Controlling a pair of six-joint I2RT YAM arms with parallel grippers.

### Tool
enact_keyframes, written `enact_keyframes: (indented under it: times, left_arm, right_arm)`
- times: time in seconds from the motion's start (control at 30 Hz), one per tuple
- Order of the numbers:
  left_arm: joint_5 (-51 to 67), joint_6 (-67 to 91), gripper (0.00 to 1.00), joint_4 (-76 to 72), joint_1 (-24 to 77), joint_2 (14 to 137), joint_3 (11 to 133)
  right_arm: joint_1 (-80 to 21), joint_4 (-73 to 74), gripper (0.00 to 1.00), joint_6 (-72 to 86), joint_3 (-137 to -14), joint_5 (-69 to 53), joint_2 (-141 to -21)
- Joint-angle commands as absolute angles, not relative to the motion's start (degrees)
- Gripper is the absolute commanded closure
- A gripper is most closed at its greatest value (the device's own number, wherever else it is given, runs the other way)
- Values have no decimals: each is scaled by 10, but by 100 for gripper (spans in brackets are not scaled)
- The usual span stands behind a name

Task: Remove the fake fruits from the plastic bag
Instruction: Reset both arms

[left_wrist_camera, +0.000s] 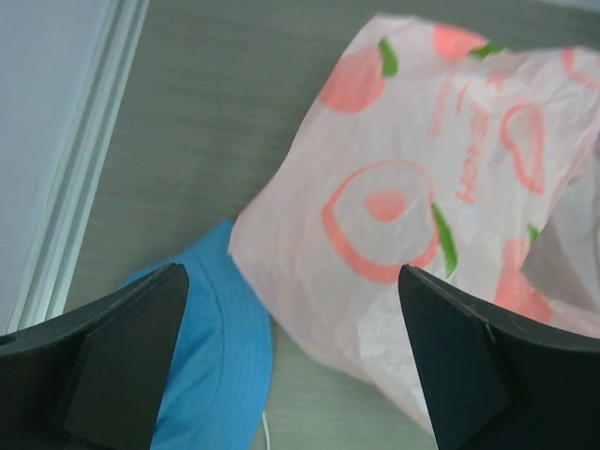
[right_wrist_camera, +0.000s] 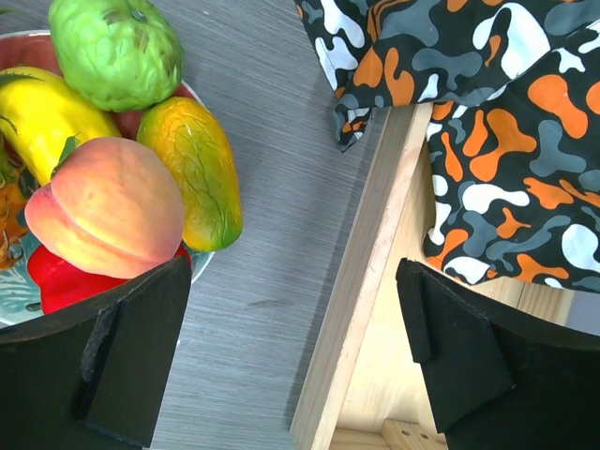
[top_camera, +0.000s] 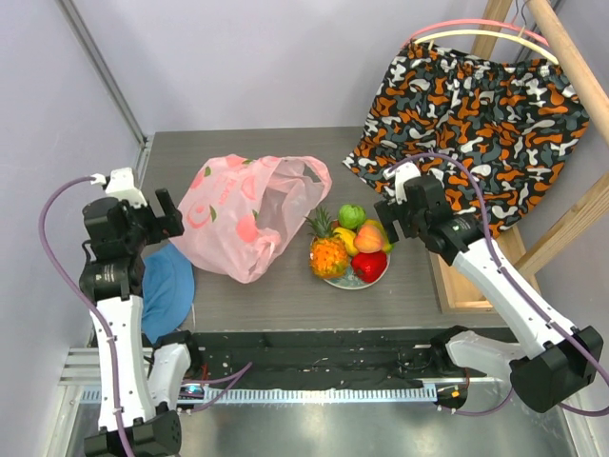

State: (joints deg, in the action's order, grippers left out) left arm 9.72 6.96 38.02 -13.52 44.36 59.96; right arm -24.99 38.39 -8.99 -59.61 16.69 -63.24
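Observation:
The pink plastic bag lies crumpled at the table's left middle, mouth towards the right; its inside is partly visible. The fake fruits are piled on a plate: pineapple, green apple, peach, red piece and yellow piece. My left gripper is open and empty, just left of the bag. My right gripper is open and empty, just right of the plate, with the peach and green apple beside its left finger.
A blue hat lies near the left front edge, partly under the bag, and shows in the left wrist view. A patterned orange-black cloth hangs on a wooden frame at the table's right edge.

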Motion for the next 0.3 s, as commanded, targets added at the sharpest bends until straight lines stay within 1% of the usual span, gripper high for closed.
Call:
enact_keyframes:
  times: [0.0,0.27]
  left_arm:
    - [57,71,0,414,-131,443,586]
    - [66,101,0,388,-119,425,543]
  right_arm:
    - [-243,343,0,-82,-593,178,-614]
    - [-209,345,0,-68,-584,153,-607]
